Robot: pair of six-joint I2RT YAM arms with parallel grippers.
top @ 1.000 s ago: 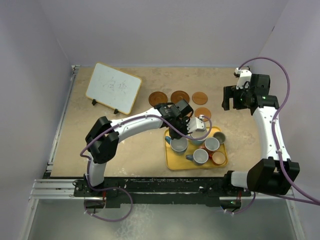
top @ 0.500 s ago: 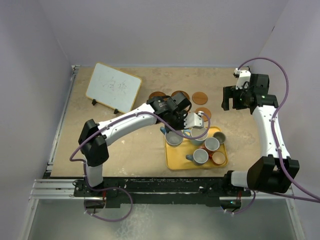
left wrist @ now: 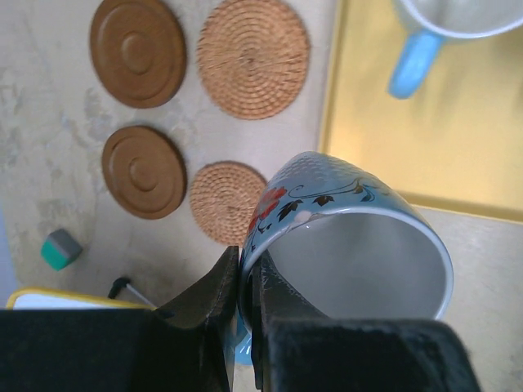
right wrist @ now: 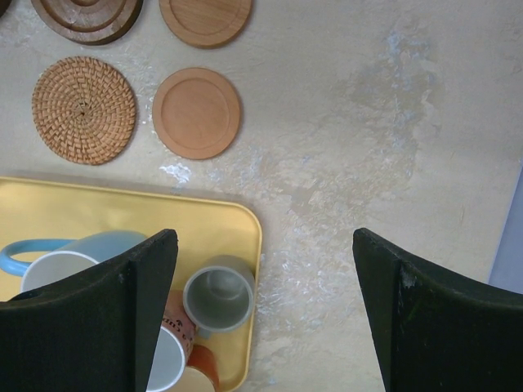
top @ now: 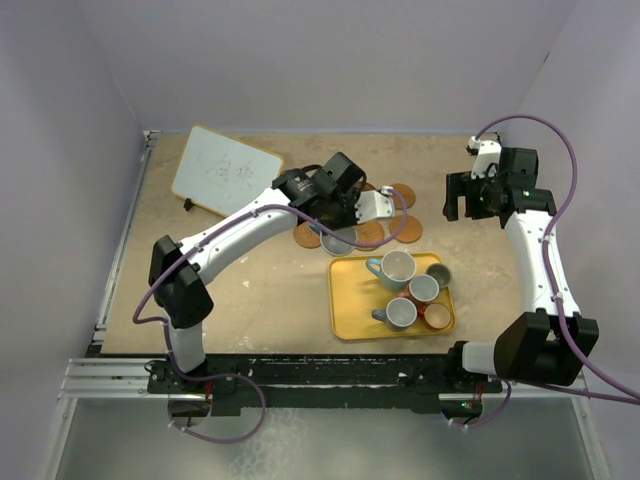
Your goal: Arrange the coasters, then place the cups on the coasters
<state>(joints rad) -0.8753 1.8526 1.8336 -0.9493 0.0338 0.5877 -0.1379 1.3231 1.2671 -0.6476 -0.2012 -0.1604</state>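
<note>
My left gripper (left wrist: 243, 287) is shut on the rim of a light blue cup (left wrist: 351, 237) with a flower pattern, one finger inside and one outside. From the top view this cup (top: 337, 245) hangs over the coasters, just behind the tray. Under it lie two dark wooden coasters (left wrist: 137, 51) and two woven coasters (left wrist: 253, 57). More coasters (right wrist: 197, 113) show in the right wrist view. Another light blue cup (top: 397, 267), a grey one (right wrist: 217, 294), a reddish one (top: 423, 289), a blue-grey one (top: 402, 313) and an orange-brown one (top: 437, 316) stand on the tray. My right gripper (top: 468, 208) hangs open and empty, high at the back right.
The yellow tray (top: 350, 310) sits near the front middle of the table. A small whiteboard (top: 226, 175) on a stand is propped at the back left, with a small green and grey block (left wrist: 61, 249) near it. Pale walls close in the table.
My left arm has lifted the light blue cup off the tray and carried it back and left, over the coasters. The right arm has not moved.
</note>
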